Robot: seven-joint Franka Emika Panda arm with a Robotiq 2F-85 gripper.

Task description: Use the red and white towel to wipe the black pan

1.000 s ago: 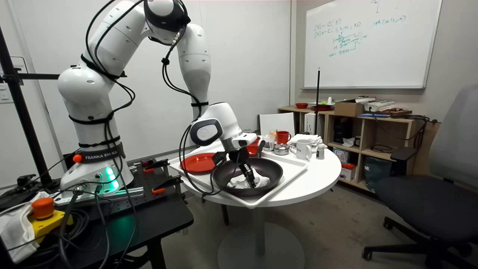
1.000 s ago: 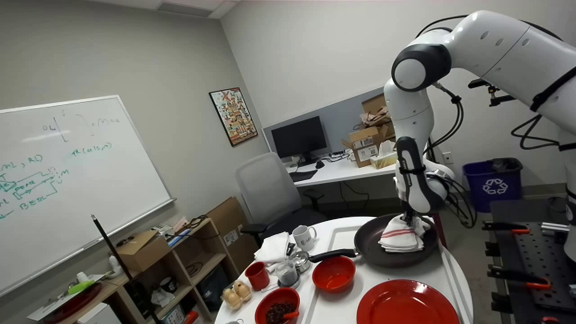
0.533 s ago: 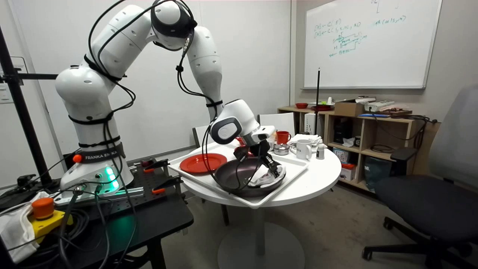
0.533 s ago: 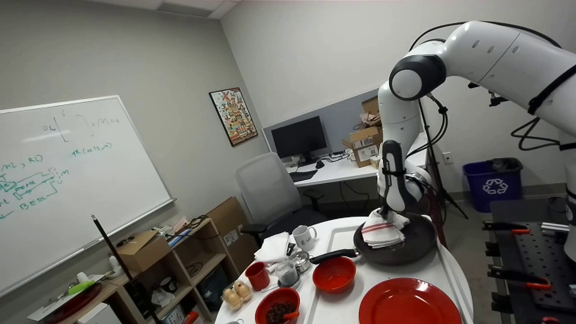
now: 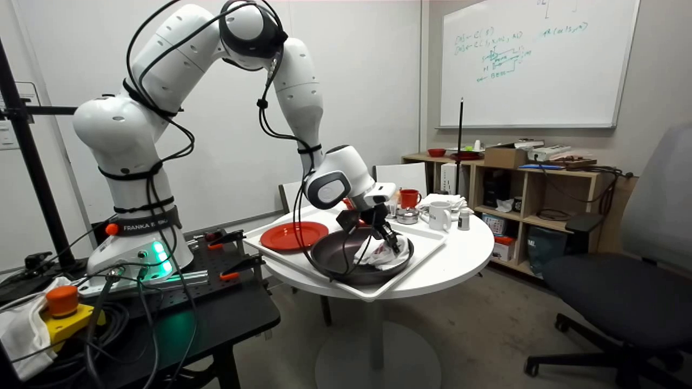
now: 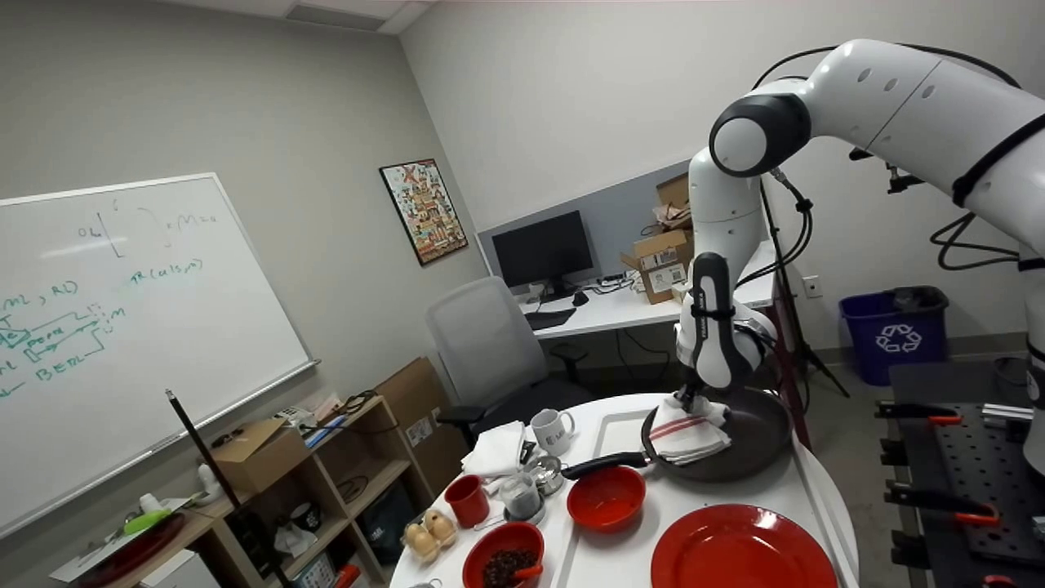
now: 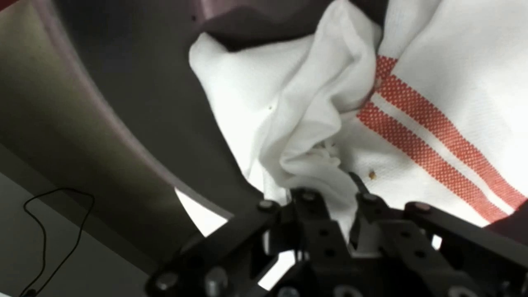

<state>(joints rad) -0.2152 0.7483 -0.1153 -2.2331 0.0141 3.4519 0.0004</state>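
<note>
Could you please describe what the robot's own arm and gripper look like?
The arm is rounded and glossy white, with dark joint covers. Black cables run along it, and black bands are strapped around it. Green lights glow on its white base, below a dark collar lettered FRANKA. The gripper is black, with slim, jointed fingers and round screw heads.

The towel [image 7: 313, 107] is made of matt cloth, its weave plainly visible. The pan [image 6: 755, 441] is finished smooth, with a faint sheen. High gloss is shown by the red plate [image 6: 741, 551], pale wood by the shelf [image 6: 380, 476].
</note>
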